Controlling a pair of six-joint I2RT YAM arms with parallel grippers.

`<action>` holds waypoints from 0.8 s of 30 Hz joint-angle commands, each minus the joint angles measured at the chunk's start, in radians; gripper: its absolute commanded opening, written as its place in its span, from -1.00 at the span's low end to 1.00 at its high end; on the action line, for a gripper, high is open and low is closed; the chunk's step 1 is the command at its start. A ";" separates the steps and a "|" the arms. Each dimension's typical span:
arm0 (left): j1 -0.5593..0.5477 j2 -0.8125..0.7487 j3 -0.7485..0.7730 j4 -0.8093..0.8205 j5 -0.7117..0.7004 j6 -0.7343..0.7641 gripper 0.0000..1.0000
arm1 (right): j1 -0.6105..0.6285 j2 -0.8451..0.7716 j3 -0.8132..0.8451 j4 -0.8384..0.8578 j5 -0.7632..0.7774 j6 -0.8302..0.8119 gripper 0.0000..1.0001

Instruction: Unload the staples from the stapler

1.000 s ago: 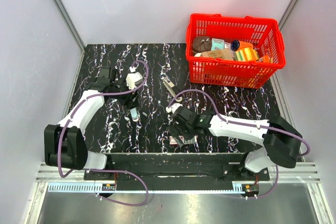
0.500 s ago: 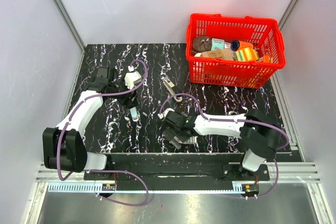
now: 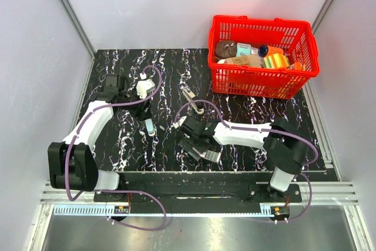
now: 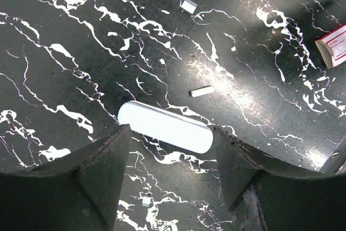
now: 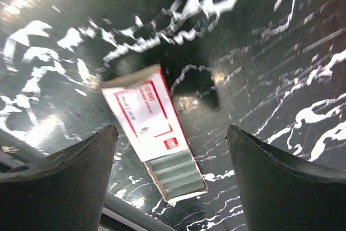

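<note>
The stapler (image 3: 188, 94), slim and black with silvery metal, lies on the table's middle, far of the right arm and untouched. My left gripper (image 3: 145, 111) (image 4: 172, 133) is open and empty, hanging over a pale blue-white stick (image 4: 165, 126) (image 3: 151, 127) that lies between its fingers' line. Loose staple strips (image 4: 202, 91) lie beyond it. My right gripper (image 3: 195, 147) (image 5: 172, 133) is open and empty above a small red-white labelled box (image 5: 143, 109) (image 3: 211, 156), whose open end shows rows of staples (image 5: 175, 174).
A red basket (image 3: 263, 79) full of packages stands at the back right. The table's near edge rail (image 5: 130, 215) runs just below the box. Another staple strip (image 4: 188, 5) lies farther out, and the box's corner (image 4: 334, 46) shows at the left wrist view's right edge.
My right arm has swung left, carrying its gripper from over the box's right side to its left. My left gripper has drawn slightly back and left. The stapler has not moved.
</note>
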 commanded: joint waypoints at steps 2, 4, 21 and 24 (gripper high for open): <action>0.019 0.013 0.031 0.032 -0.002 0.017 0.33 | -0.037 0.005 0.183 0.073 -0.154 -0.038 0.74; 0.019 0.015 0.028 0.043 -0.022 0.017 0.33 | -0.071 0.041 0.249 0.090 -0.212 -0.010 0.66; 0.143 0.022 0.040 0.024 0.035 0.028 0.32 | -0.160 0.336 0.443 0.368 -0.362 0.149 0.25; 0.148 0.025 0.043 0.024 0.043 0.023 0.32 | -0.157 0.345 0.433 0.408 -0.371 0.169 0.26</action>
